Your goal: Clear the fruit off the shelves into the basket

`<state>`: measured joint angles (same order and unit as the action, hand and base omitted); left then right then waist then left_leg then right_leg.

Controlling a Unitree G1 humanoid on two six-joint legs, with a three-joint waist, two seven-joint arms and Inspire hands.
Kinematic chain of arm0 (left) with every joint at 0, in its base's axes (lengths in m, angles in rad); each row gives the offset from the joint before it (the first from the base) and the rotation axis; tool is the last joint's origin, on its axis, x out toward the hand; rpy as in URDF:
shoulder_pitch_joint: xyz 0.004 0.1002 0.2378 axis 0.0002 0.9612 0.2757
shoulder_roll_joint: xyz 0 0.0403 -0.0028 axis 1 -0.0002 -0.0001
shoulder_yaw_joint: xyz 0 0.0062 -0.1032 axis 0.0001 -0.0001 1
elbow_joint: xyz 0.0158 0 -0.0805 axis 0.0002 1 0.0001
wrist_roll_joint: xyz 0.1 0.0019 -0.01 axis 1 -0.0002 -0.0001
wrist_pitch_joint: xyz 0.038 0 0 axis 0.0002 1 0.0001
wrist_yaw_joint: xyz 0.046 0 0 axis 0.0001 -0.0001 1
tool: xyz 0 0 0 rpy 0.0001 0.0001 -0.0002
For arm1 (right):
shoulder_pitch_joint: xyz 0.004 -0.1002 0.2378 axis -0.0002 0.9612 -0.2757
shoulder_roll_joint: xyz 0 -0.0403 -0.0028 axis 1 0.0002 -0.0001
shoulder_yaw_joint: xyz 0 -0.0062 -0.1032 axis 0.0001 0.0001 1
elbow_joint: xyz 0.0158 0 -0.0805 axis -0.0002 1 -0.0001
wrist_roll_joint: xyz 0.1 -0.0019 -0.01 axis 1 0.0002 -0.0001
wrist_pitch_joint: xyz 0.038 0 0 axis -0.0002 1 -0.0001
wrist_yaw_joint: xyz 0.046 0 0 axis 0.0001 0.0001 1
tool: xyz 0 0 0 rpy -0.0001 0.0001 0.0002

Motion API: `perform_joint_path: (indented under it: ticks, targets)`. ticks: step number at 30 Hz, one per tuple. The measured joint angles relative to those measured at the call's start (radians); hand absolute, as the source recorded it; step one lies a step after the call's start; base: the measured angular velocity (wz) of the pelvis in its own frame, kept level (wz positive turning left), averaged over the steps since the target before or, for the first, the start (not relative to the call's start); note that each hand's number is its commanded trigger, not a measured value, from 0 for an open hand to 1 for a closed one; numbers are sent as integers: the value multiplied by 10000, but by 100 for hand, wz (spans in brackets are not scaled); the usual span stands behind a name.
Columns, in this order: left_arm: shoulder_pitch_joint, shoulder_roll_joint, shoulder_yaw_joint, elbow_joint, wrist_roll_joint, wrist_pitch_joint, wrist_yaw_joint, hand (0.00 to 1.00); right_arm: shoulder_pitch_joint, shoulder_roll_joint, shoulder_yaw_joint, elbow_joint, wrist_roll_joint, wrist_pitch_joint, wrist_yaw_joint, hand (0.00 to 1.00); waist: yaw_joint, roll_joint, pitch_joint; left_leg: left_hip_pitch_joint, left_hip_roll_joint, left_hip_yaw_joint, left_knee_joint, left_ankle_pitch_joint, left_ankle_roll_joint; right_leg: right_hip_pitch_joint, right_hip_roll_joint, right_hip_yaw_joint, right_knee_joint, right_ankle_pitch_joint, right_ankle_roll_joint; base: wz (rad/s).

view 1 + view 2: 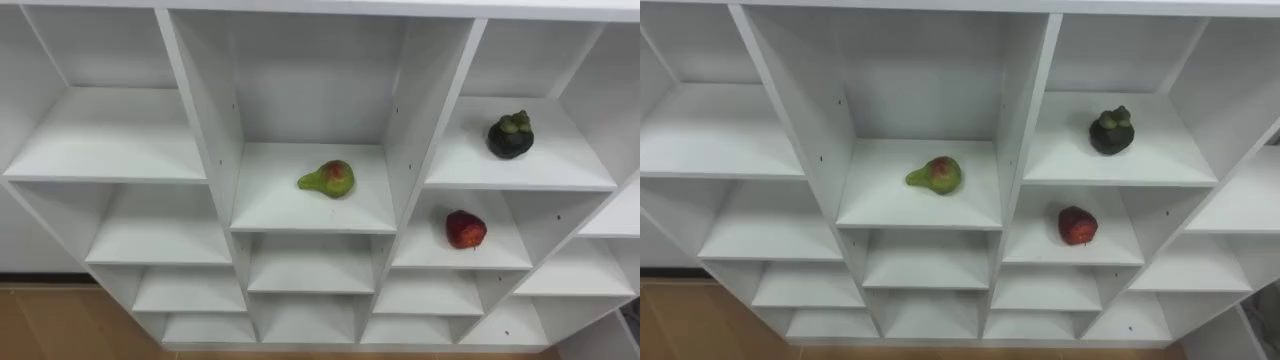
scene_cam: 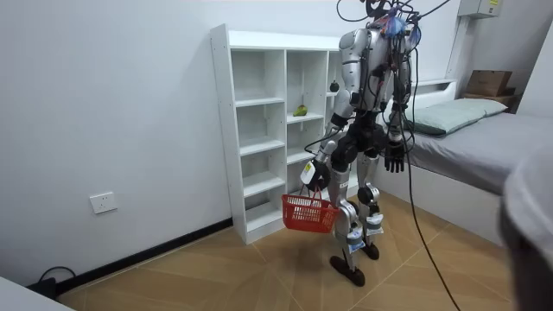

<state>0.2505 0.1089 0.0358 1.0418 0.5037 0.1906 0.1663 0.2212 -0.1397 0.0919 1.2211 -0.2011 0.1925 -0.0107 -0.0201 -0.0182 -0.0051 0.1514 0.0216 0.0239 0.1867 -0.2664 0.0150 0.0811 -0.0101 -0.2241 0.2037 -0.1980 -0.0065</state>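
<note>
Fruit lies in three compartments of the white open-fronted wooden closet (image 1: 200, 120), and none of it is in either hand. A green pear-shaped fruit with a red blush (image 1: 328, 179) lies on its side in the middle column, its narrow end pointing left. A dark, round mangosteen-like fruit with a green cap (image 1: 510, 135) stands on a higher shelf in the column to the right. A red, rounded fruit (image 1: 465, 229) rests one shelf lower in that right column. In the room view the robot stands just in front of the closet. Its left hand (image 2: 310, 173) is low at its side with fingers curled round the handle of a red plastic basket (image 2: 308, 213). Its right hand (image 2: 395, 161) hangs free with fingers loose and spread. Each fruit looks light, firm and smooth-skinned, so it is likely to roll or slip under a one-sided touch. The pear is probably best taken round its fat right end, with fingers behind and thumb in front. The two rounder fruits suit a cupping hold about the widest part. The red one sits under a shelf, so it calls for a level reach from the front.
</note>
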Motion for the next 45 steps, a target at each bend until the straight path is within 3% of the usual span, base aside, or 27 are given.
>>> perform_joint_path:
  ticks: [11, 19, 30, 39, 45]
  targets:
    - [-22, 9, -10, -54, -38, -13, 11, 100, 69, -2, -14, -416, -490, -67, -212, 0, -12, 1, 19, 37, 13, 80, -76, 0, 0, -28, 39, 96, 17, -1, -2, -2]
    - [-25, 30, -8, -35, -415, -273, 224, 100, 30, -4, -180, -665, -493, -394, -990, 0, -10, 44, 51, 95, 47, 285, -199, 0, 0, -127, 111, 344, 14, 8, -14, -8]
    - [7, 21, -19, -34, -415, -301, 225, 100, 65, 21, -181, -674, -434, -518, -1288, 0, 8, 35, 66, 147, 47, 297, -204, 0, 0, -85, 118, 391, 26, 8, -14, 0]
    - [-20, 22, -103, 11, -637, -487, 226, 100, -13, 138, -221, -657, -301, -935, -2025, 0, 3, 55, 86, 166, 38, 304, -225, -3, 3, -133, 140, 542, 31, 24, -2, -2]
    - [-70, 21, -205, -73, -618, -491, 253, 100, 68, 143, -905, -1568, 492, -1136, -2729, 0, -51, 189, 104, 160, 44, 318, -277, -4, 4, -156, 156, 558, -3, 29, 0, 0]
